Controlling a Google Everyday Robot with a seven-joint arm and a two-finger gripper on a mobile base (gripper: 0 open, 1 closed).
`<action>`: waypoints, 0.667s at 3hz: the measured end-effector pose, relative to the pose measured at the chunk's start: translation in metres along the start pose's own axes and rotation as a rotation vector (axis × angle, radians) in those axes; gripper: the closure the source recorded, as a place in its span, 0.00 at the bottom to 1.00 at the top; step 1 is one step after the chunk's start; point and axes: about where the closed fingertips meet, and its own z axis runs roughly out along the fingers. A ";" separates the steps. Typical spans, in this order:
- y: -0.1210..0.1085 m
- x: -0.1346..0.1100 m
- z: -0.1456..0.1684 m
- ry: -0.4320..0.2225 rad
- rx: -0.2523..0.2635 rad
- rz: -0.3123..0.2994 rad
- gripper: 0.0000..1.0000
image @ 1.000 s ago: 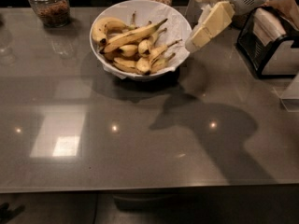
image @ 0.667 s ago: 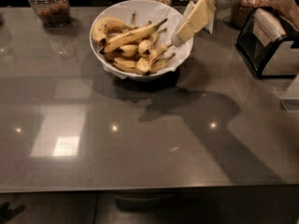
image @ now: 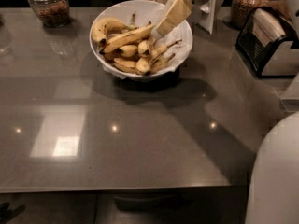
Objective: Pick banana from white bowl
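A: What's new?
B: The banana point(image: 127, 38) lies untouched in the bowl point(image: 140, 8) on the counter point(image: 140, 139). The claw point(image: 163, 28) has swung left from the rim to just above the banana's right end.
A: Open?
B: Yes, but can't tell if it's closing. Grasp comes next, I'd say.
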 end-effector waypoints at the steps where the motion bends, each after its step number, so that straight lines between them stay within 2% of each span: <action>1: -0.012 0.000 0.009 0.018 0.001 -0.007 0.32; 2: -0.023 0.006 0.017 0.039 0.000 0.006 0.32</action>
